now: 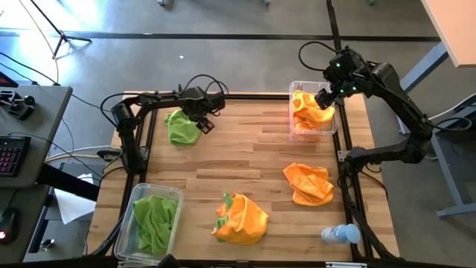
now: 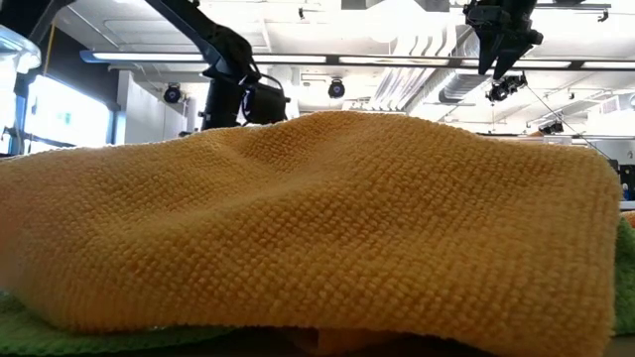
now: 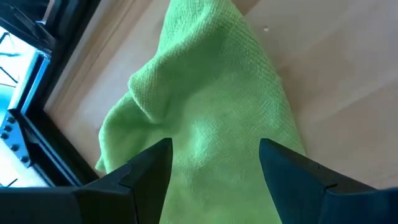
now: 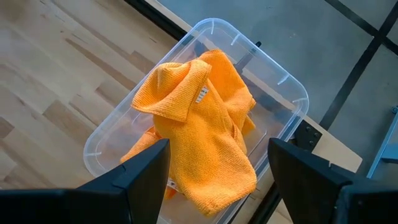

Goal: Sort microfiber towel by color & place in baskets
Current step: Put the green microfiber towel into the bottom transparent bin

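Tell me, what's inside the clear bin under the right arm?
Orange cloth fills the bin, bunched in folds. Whether it is one towel or several, the folds hide.

Lime green towel [image 1: 181,127] at far left; more green cloth [image 1: 154,220] fills the clear near-left basket [image 1: 134,199]. Bright orange towels [image 1: 309,108] sit in the clear far-right basket [image 1: 328,131]; two orange ones [image 1: 309,183] [image 1: 245,218] lie on pale striped wood [image 1: 245,149].

Left gripper [image 1: 206,119] and right gripper [image 1: 325,99] both hover, jaws part open.
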